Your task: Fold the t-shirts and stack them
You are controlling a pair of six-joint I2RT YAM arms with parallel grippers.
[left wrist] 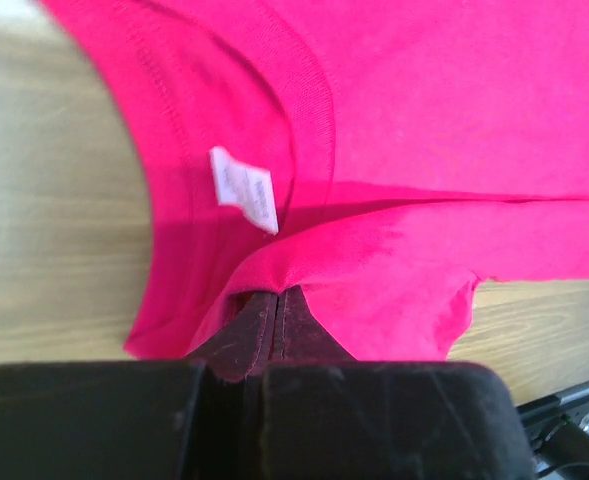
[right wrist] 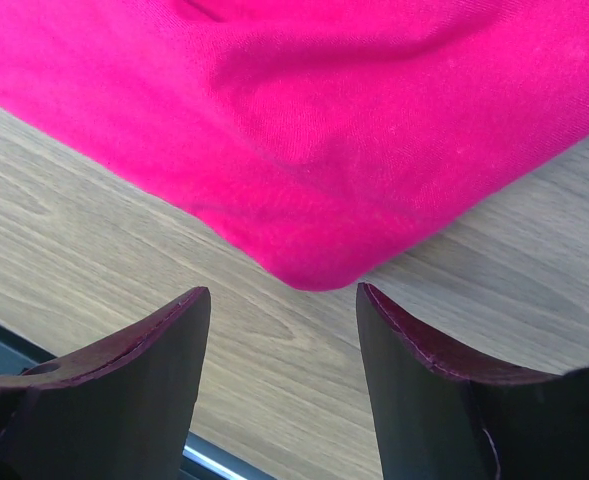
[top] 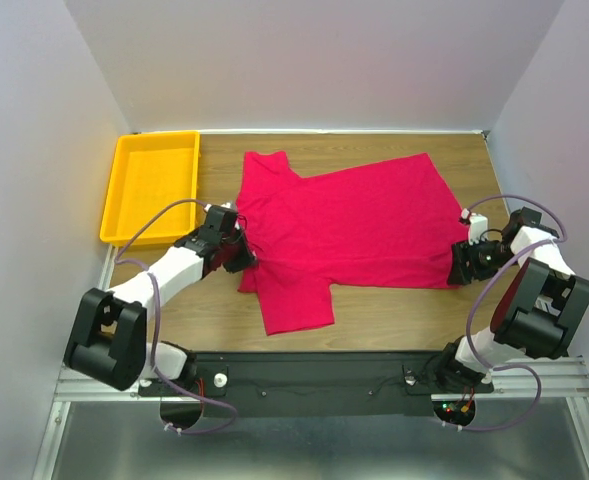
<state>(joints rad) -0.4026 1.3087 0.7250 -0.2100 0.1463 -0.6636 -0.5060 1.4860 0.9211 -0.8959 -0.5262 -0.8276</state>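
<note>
A crimson t-shirt (top: 354, 225) lies spread on the wooden table, neck toward the left, one sleeve pointing to the near edge. My left gripper (top: 242, 255) sits at the shirt's neck side. In the left wrist view its jaws are pressed together with a fold of red cloth (left wrist: 374, 270) pinched at the tips (left wrist: 277, 295), beside the white neck label (left wrist: 244, 188). My right gripper (top: 456, 265) rests at the shirt's near right corner. In the right wrist view that rounded corner (right wrist: 319, 270) lies just ahead of the gap of the gripper (right wrist: 284, 295), which is open and holds nothing.
A yellow plastic tray (top: 114, 205) stands at the far left of the table, apart from the shirt. White walls close in the left, right and back. A black rail (top: 314, 370) runs along the near edge by the arm bases.
</note>
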